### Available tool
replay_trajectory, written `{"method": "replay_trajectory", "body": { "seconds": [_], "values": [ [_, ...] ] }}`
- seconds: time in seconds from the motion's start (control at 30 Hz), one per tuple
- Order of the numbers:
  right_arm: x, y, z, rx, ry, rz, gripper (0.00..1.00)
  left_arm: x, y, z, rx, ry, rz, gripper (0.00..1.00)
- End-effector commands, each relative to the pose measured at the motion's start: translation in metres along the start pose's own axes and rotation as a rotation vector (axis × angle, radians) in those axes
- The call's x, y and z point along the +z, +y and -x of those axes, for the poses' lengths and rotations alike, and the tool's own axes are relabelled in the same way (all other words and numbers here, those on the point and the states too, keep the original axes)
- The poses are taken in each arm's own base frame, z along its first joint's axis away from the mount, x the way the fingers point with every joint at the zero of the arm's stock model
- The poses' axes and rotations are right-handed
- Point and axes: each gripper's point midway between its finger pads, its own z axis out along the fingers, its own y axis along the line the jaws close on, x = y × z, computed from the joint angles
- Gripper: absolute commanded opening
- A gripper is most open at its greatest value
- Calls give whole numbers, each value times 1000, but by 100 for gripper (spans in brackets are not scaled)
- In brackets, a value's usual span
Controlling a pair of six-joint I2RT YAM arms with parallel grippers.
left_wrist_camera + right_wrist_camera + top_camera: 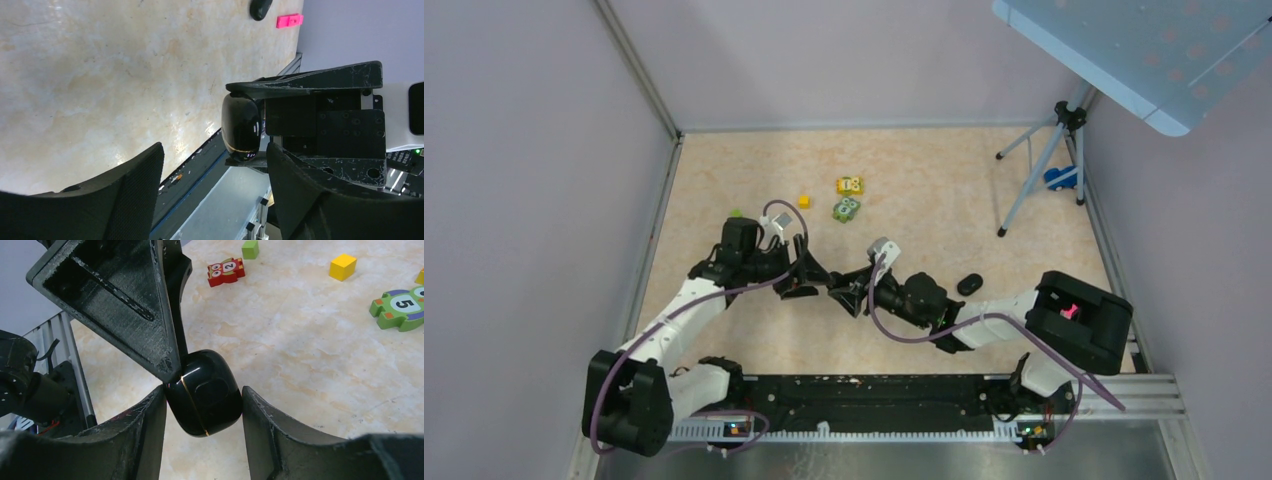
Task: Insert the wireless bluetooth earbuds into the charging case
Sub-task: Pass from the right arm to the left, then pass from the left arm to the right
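Jaws of my right gripper (202, 392) clamp the charging case (207, 400) above the table (310, 365); my left gripper (215, 150) gapes beside it. From the top the case is hidden; my right wrist shows its gold seam shut, contents unseen.

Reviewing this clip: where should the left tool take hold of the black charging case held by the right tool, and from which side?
Grip the charging case across its two bare rounded faces, likely coming head-on from the left arm's side. The right tool is clamped on the other pair of sides, so the open left tool should probably close crosswise to that grip.
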Motion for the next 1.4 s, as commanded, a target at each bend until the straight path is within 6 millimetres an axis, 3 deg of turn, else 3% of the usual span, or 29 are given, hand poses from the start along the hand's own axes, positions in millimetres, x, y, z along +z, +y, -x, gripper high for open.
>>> {"method": "replay_trajectory", "body": {
  "seconds": [0.0, 0.23, 0.47, 0.57, 0.73, 0.8, 1.13, 1.37],
  "values": [
    [7, 18, 24, 13, -86, 53, 43, 5, -18, -1, 60, 3, -67, 76],
    [8, 23, 24, 1, -85, 69, 43, 13, -22, -7, 65, 26, -75, 60],
    [13, 24, 11, -6, -47, 69, 43, 14, -25, -5, 73, 24, -84, 17],
    [13, 24, 11, 1, -43, 66, 49, 13, -26, -4, 83, 26, -78, 0],
    [6, 21, 11, 15, -31, 48, 73, 12, -29, 3, 123, 22, -54, 0],
    [1, 20, 10, 11, -7, 40, 78, 10, -30, 8, 156, 12, -38, 0],
    [-39, 22, 32, 6, 78, 36, 87, -1, -55, 22, 327, 30, -76, 0],
    [-67, 2, 72, 276, -31, 160, 87, -9, -79, 17, 425, 91, -181, 0]
  ]
}}
